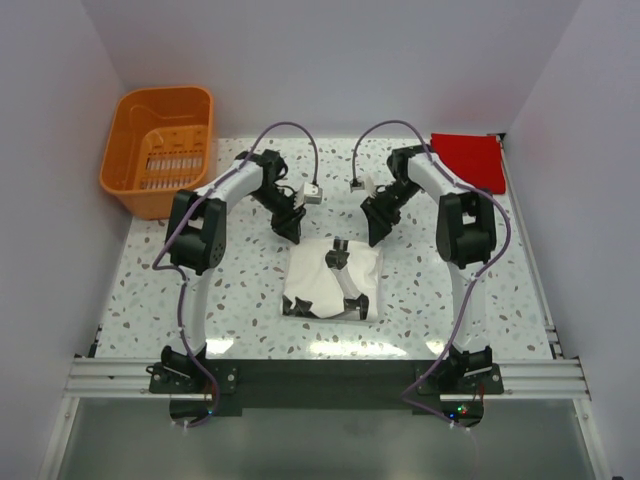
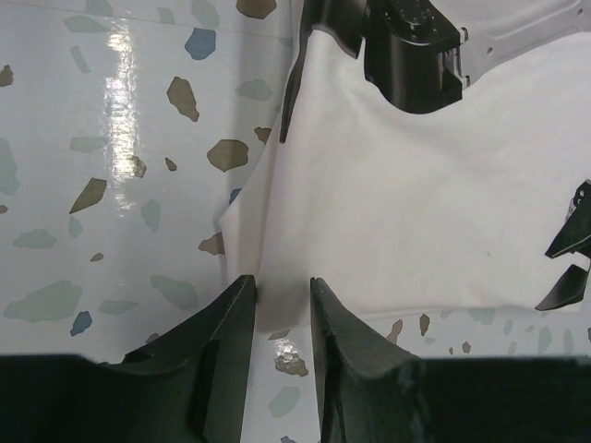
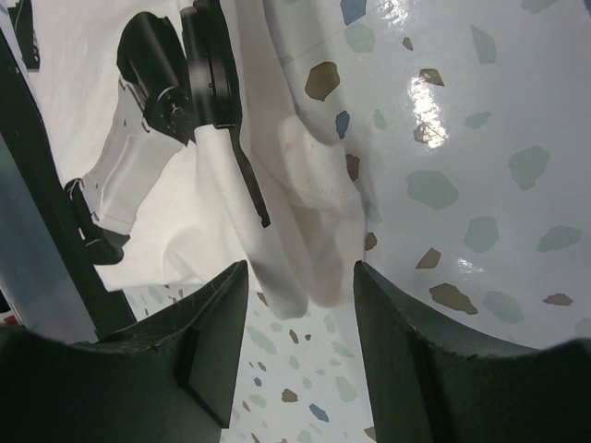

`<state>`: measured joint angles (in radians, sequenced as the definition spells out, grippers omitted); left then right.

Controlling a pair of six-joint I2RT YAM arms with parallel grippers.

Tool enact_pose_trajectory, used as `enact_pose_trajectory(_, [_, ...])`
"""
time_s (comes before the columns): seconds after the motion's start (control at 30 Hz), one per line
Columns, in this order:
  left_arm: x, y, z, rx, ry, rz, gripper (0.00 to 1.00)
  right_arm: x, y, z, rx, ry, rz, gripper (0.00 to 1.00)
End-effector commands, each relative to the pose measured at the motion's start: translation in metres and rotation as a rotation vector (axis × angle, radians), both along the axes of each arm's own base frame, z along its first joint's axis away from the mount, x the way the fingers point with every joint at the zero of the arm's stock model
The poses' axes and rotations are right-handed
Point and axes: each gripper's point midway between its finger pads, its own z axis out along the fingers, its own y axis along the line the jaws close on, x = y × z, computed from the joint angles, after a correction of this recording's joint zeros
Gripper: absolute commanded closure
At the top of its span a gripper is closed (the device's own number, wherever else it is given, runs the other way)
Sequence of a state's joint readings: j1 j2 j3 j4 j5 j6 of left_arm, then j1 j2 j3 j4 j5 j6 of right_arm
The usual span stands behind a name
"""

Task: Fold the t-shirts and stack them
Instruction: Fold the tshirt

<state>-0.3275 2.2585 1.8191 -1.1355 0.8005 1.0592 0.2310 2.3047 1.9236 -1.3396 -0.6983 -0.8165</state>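
Jaws of left gripper (image 2: 281, 281) and right gripper (image 3: 300, 266) stand apart at far corners of the cream-white t-shirt (image 1: 310, 275); a shallow pinch could drag its fold askew.

We've got open table (image 1: 150, 290) either side of the white tee (image 1: 312, 268); orange basket (image 1: 170, 93) blocks the far-left corner, red tee (image 1: 468, 160) the far-right.

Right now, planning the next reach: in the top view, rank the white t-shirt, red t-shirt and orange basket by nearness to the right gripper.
1. White t-shirt, centre, right beside the right gripper.
2. Red t-shirt, far right corner.
3. Orange basket, far left corner.
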Motion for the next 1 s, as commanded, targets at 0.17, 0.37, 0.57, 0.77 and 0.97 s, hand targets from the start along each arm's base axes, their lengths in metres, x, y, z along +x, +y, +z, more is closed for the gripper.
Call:
enact_pose_trajectory(0.17, [-0.013,0.0,0.006,-0.018,0.033,-0.036,0.77,-0.046,-0.009,0.022,-0.018,0.14,0.06,0.49])
enact_pose_trajectory(0.37, [-0.012,0.001,0.01,-0.01,0.034,-0.019,1.0,-0.047,-0.015,0.023,-0.049,0.098,0.093,0.8])
enact_pose_trajectory(0.57, [-0.014,0.01,0.031,-0.003,-0.001,-0.019,1.0,-0.043,-0.023,0.045,-0.065,0.029,0.115,1.0])
enact_pose_trajectory(0.77, [0.004,0.015,0.052,0.005,-0.109,0.035,1.0,-0.032,-0.045,0.047,-0.122,-0.036,0.109,1.0])
enact_pose_trajectory(0.97, [0.038,0.023,0.029,0.079,-0.174,0.109,1.0,0.012,-0.048,0.02,-0.19,-0.148,0.043,1.0])
